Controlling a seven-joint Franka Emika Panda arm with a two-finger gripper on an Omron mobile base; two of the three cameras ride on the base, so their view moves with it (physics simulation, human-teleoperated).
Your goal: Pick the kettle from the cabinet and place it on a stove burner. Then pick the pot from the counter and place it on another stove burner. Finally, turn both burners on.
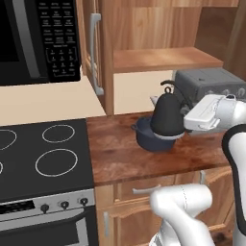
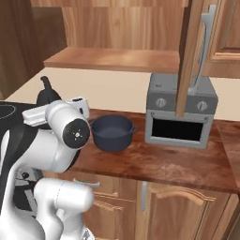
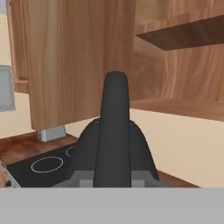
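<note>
One kettle (image 1: pixel 167 117) hangs in the air to the left of the pot (image 1: pixel 149 137) on the tabletop (image 1: pixel 129 153), fingers (image 3: pixel 83 177) clamped on its arched handle. Rigid and probably top-light, it may swing; the handle's crown looks the safest hold.

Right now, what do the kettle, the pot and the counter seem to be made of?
The kettle: matte black, possibly coated metal or plastic; no gloss shows, and its base rim is pale. The pot: dull blue-grey, likely enamelled or cast metal, judging by its even colour and soft sheen. The counter: reddish-brown wood or wood-look laminate, with grain streaks and a light polish. Since the scene is rendered, these are only impressions.
</note>
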